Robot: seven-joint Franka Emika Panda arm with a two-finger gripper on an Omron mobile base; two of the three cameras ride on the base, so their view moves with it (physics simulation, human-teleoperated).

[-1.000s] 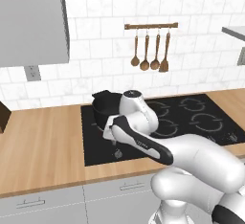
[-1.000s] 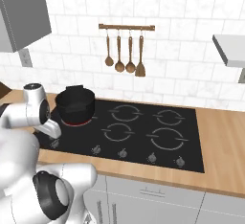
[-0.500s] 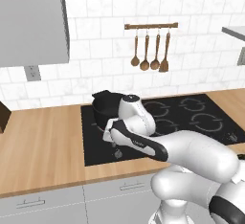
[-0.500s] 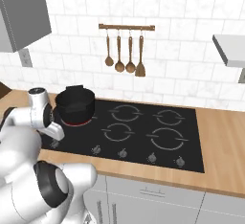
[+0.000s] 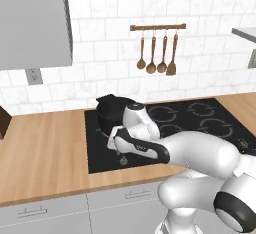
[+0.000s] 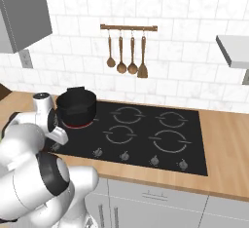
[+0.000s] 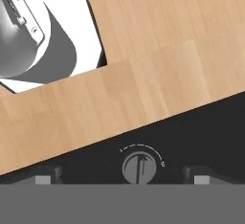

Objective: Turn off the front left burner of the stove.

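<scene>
Even, bright rendered light throughout, no glare or blur; no shadows fall under the arm on the stove (image 5: 200, 123) glass.

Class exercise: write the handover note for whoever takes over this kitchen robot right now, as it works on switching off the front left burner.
Tool: open, holding nothing, poised over a control knob at the stove front edge, one fingertip on each side of it.
Front left burner: glowing red under the black pot.
Under way: the approach to the knob.
Left: close on the knob, turn it off, check the glow dies.
</scene>
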